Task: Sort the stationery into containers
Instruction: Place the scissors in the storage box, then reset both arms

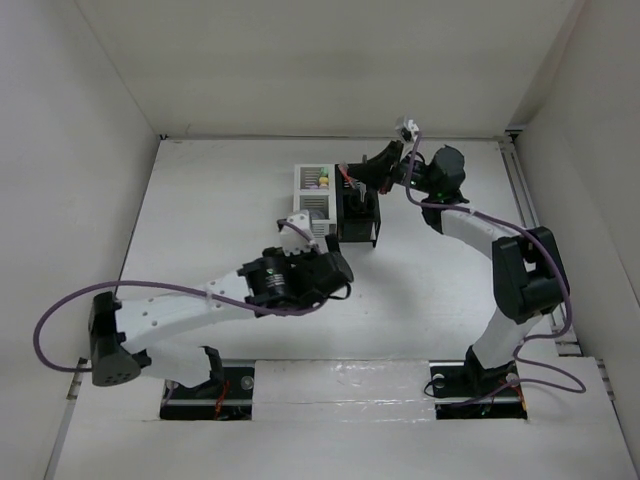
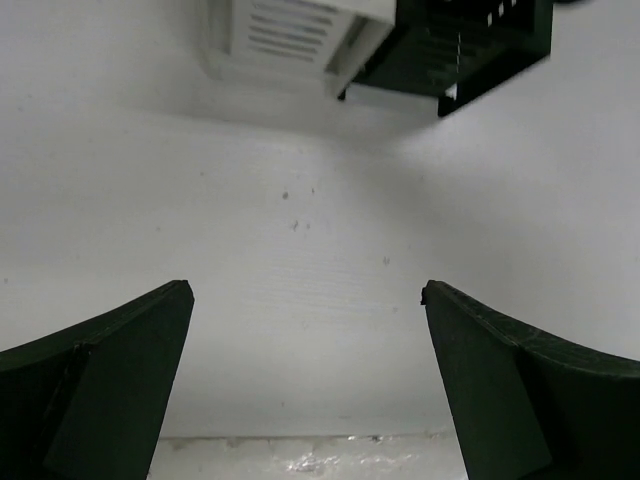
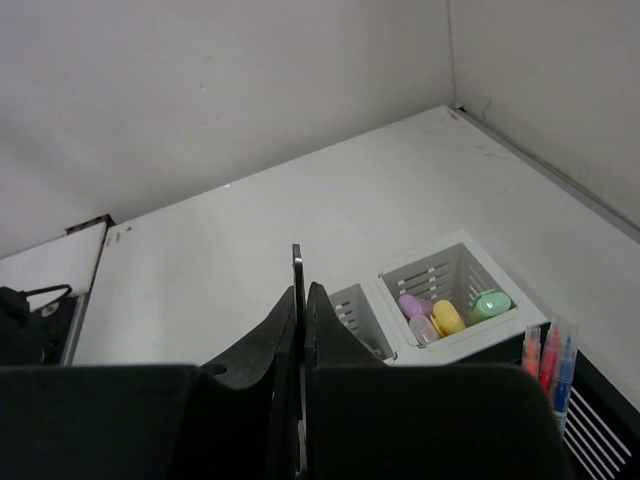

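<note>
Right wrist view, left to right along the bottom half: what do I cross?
Right end effector shut on a thin dark blade → left compartment of the white organizer → pastel erasers in its right compartment → pens standing in the black organizer.

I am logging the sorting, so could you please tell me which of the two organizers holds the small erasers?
The white organizer: coloured erasers lie in one compartment, whereas the black organizer holds pens.
</note>
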Tool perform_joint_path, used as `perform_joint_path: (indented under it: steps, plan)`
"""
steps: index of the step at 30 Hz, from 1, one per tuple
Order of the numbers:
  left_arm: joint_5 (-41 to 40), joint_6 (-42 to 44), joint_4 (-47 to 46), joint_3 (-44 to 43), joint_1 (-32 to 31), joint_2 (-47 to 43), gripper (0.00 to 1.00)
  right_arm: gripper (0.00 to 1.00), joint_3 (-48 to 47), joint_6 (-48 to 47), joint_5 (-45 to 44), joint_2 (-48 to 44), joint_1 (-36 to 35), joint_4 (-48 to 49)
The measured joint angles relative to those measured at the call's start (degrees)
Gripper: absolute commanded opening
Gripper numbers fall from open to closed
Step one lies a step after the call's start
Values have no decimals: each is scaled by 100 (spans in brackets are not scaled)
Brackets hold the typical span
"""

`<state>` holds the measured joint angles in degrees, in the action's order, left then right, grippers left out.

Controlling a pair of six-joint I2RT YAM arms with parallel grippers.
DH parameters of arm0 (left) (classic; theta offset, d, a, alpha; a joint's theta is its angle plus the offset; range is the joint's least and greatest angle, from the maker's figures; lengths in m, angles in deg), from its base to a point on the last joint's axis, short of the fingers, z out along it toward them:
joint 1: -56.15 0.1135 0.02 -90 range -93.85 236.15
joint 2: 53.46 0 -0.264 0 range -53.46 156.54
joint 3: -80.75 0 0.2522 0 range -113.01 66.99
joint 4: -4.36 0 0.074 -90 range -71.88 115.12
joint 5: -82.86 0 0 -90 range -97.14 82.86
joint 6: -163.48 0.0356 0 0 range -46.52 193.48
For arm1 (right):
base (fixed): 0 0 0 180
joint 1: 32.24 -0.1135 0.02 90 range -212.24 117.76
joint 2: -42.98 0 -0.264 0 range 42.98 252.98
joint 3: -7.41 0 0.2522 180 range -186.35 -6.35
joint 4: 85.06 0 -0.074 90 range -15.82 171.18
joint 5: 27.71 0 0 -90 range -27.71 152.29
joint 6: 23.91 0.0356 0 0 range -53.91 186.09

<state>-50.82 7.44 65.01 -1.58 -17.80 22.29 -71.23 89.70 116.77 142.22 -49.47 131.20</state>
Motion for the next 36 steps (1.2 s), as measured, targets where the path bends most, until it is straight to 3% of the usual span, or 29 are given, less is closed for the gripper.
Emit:
perform_joint_path:
  steps: [3, 7, 18, 20, 24, 25, 31, 36]
  plan:
    - [-2, 0, -11, 61, 448, -535, 99, 0, 133, -35, -98, 68, 0, 282]
    - [-109, -26, 164, 61, 516, -975, 99, 0, 133, -55, -201, 317, 0, 621]
    - [-297, -109, 577, 59, 533, -1034, 99, 0, 133, -48, -330, 986, 31, 1016]
    - [-306, -107, 597, 61, 533, -1062, 99, 20, 133, -39, -352, 1023, 57, 1056]
    - [-313, -107, 608, 70, 533, -1145, 99, 91, 133, 35, -354, 1032, 83, 1141]
    - [-313, -107, 610, 74, 533, -1169, 99, 100, 140, 52, -354, 1032, 90, 1172]
    - [-389, -116, 605, 173, 533, -1202, 99, 100, 361, 109, -385, 728, 103, 1222]
    - [-450, 118, 59, 463, 568, -1054, 99, 100, 518, -28, -1086, -533, 17, 334]
